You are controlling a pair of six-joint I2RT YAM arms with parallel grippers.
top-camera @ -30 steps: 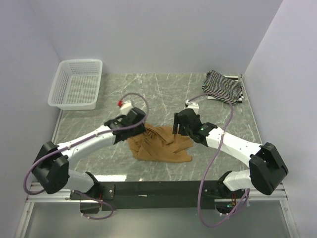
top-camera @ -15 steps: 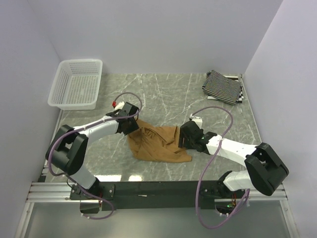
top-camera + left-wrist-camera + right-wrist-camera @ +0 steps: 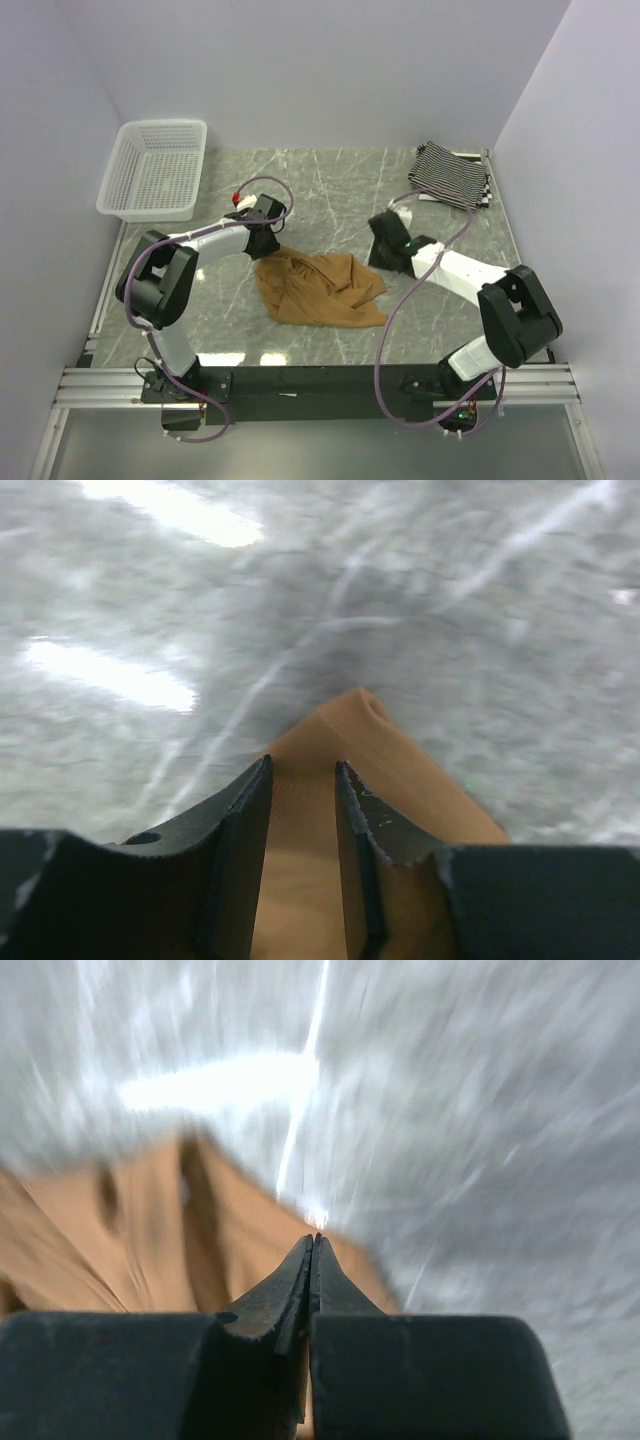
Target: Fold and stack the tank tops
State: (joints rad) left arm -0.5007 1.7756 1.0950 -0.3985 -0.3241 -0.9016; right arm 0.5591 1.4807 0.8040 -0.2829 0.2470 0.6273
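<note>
While the tan-brown tank top (image 3: 318, 290) lies rumpled mid-surface, the left pincer (image 3: 302, 810) grips its 10 o'clock corner through a narrow gap, and the right pincer (image 3: 311, 1260) is shut, empty, near the 2 o'clock corner. Spreading seems underway; next, grip the 2 o'clock corner and pull both corners apart evenly.

**Marble desk in a pale booth**

A grey, white-veined marble desk (image 3: 330, 195) fills the floor of the booth. Plain pale lavender walls (image 3: 300, 70) rise behind and to both sides of it. Bright light glares off the desk's near edge.
</note>
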